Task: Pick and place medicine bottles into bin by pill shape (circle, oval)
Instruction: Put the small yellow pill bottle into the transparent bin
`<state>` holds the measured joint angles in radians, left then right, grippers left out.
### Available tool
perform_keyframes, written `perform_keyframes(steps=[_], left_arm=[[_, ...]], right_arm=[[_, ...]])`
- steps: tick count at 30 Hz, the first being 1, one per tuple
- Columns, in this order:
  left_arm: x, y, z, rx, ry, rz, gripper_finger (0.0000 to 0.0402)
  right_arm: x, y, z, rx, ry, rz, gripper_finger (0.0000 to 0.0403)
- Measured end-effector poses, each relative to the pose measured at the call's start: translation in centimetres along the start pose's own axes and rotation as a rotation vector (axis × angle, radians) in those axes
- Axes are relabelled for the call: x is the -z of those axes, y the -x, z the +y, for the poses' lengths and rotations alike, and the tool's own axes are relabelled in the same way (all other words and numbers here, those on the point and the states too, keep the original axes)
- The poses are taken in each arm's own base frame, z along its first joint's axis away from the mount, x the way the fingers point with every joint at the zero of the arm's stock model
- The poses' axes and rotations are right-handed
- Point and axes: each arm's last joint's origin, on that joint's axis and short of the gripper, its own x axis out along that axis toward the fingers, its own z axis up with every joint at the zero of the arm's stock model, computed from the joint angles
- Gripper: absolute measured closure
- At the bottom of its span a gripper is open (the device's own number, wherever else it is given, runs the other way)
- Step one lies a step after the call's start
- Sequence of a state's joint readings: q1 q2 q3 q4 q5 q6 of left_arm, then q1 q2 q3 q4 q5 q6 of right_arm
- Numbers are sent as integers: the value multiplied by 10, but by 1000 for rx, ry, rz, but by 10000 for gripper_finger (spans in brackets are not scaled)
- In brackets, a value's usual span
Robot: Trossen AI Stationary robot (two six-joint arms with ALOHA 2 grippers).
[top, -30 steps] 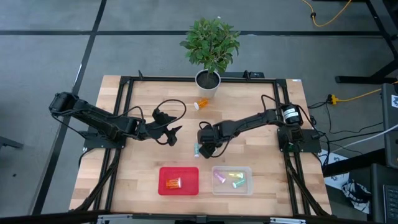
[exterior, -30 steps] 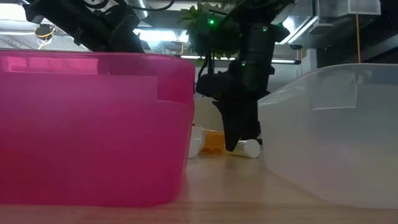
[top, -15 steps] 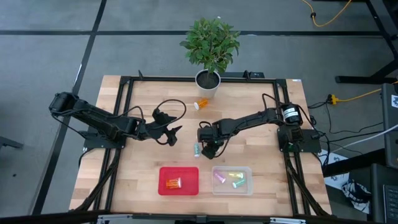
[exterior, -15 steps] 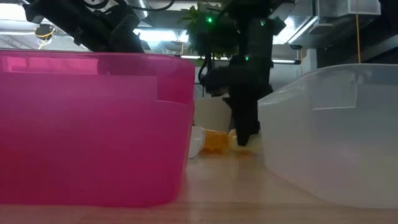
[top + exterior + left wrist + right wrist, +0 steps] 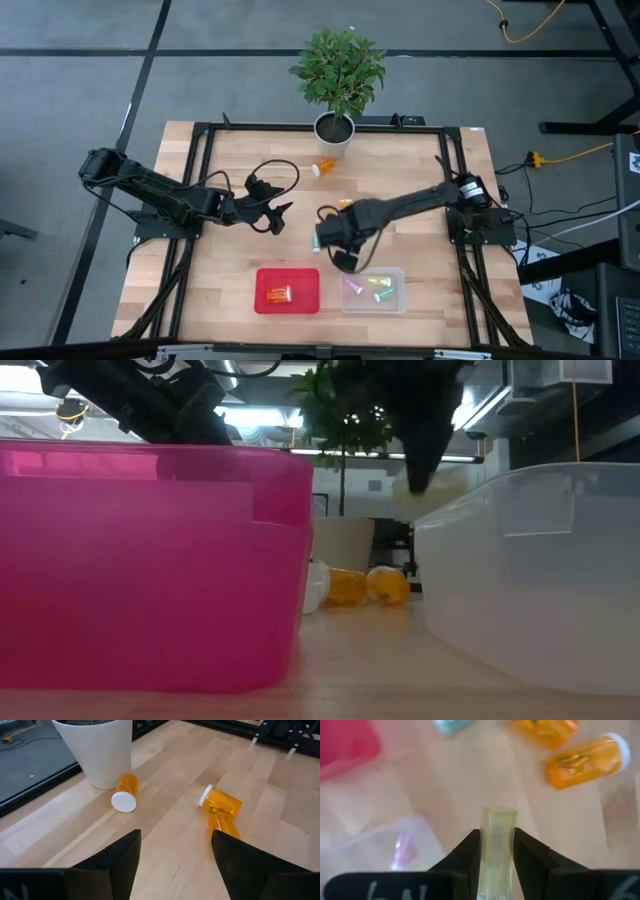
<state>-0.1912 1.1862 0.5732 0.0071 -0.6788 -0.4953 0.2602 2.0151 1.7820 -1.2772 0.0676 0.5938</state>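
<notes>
Carrying a pale yellow-green cylindrical bottle [image 5: 496, 851] clamped in our right fingers [image 5: 470, 857], we are heading for the clear plastic bin [image 5: 398, 303]; our left fingers [image 5: 120, 860] are waiting apart.

Two bins sit side by side at the table's [image 5: 230, 290] near edge, the left bin [image 5: 288, 291] holding one medicine bottle [image 5: 278, 294] and the right bin [image 5: 374, 289] holding several [image 5: 371, 288], while a potted plant [image 5: 337, 75] stands at the far edge with a lone bottle [image 5: 324, 166] lying just beside its pot. The right gripper [image 5: 340, 258] hangs just behind the right bin's far-left corner, with a bottle [image 5: 496, 851] clamped between its fingers and two more bottles [image 5: 570, 751] lying together on the table behind it. The left gripper [image 5: 277, 217] waits left of centre, fingers apart, well behind the left bin.
</notes>
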Motion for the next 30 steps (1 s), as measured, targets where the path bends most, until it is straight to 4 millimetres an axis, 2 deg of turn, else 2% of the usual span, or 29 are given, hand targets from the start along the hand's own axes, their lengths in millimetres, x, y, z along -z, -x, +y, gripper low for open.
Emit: perform_keyframes(steps=[8, 12, 16, 30], left_arm=[[0, 0, 0, 0, 0, 0, 165], [0, 0, 0, 0, 0, 0, 165], [0, 0, 0, 0, 0, 0, 165], [0, 0, 0, 0, 0, 0, 165]], right_arm=[[52, 10, 58, -40, 196, 58, 301], [73, 12, 78, -52, 240, 60, 301], [81, 13, 84, -48, 262, 62, 301], [76, 13, 80, -27, 284, 39, 301]])
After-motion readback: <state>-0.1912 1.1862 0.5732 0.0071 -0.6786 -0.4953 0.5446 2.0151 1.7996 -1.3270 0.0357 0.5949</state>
